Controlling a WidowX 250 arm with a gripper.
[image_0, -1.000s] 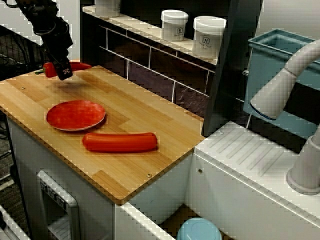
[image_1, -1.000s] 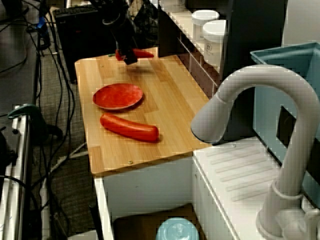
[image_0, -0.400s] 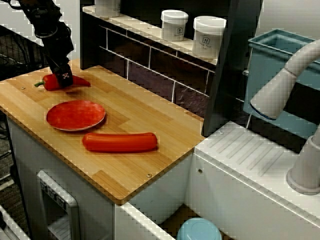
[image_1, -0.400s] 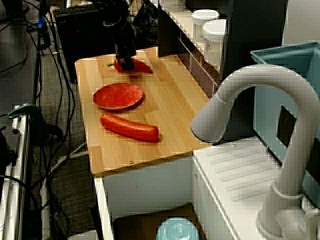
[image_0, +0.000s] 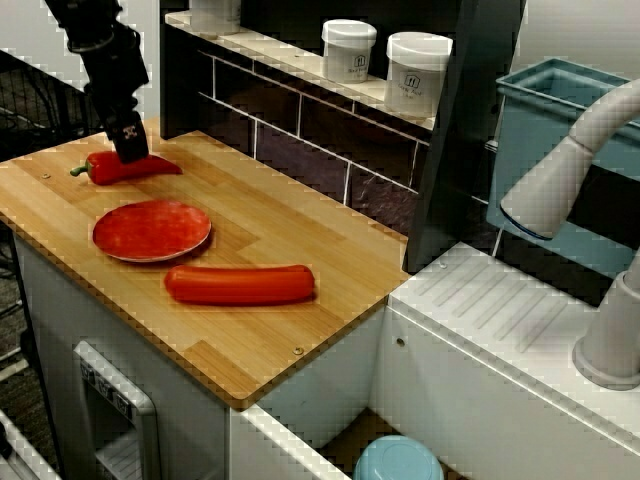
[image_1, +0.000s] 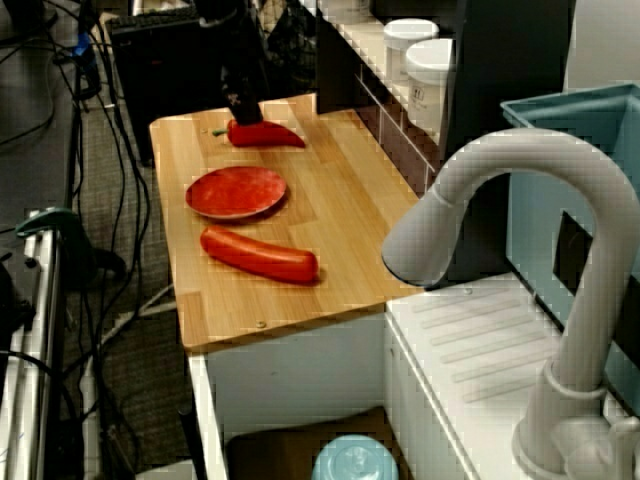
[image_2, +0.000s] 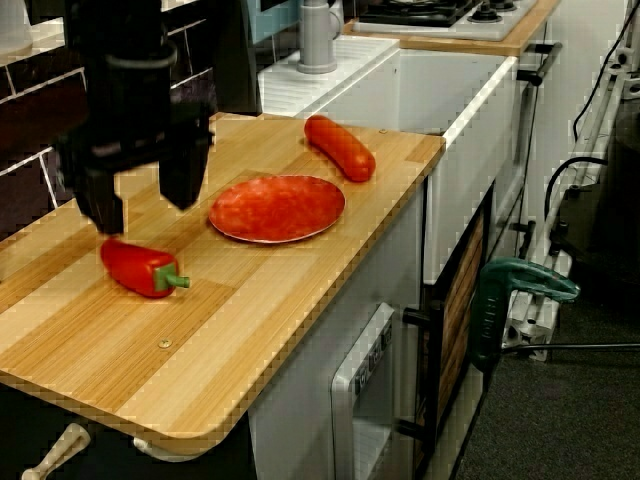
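setting: a small mock kitchen standing inside a lab or workroom.

kitchen marks:
- wooden counter (image_0: 300, 225), with a dark tiled backsplash (image_0: 300, 135) along its 12 o'clock edge in the side view
- shelf above the backsplash, holding two white lidded jars (image_0: 418, 72)
- white sink unit with a ribbed drainboard (image_0: 500, 310) at 3 o'clock of the counter
- pale curved faucet (image_1: 520, 160), with a teal tub (image_0: 550, 120) behind it
- hob with burners (image_2: 440, 12) at 12 o'clock in the view from the counter's end
- white cabinet door panel (image_2: 362, 385) under the counter
- glossy play food: red pepper (image_0: 125, 167), sausage (image_0: 240, 285), red plate (image_0: 150, 230)

workroom marks:
- loose black cables (image_1: 118, 170) across the grey floor at 9 o'clock in the view from above
- green clamp (image_2: 525, 283) at 4 o'clock in the view from the counter's end
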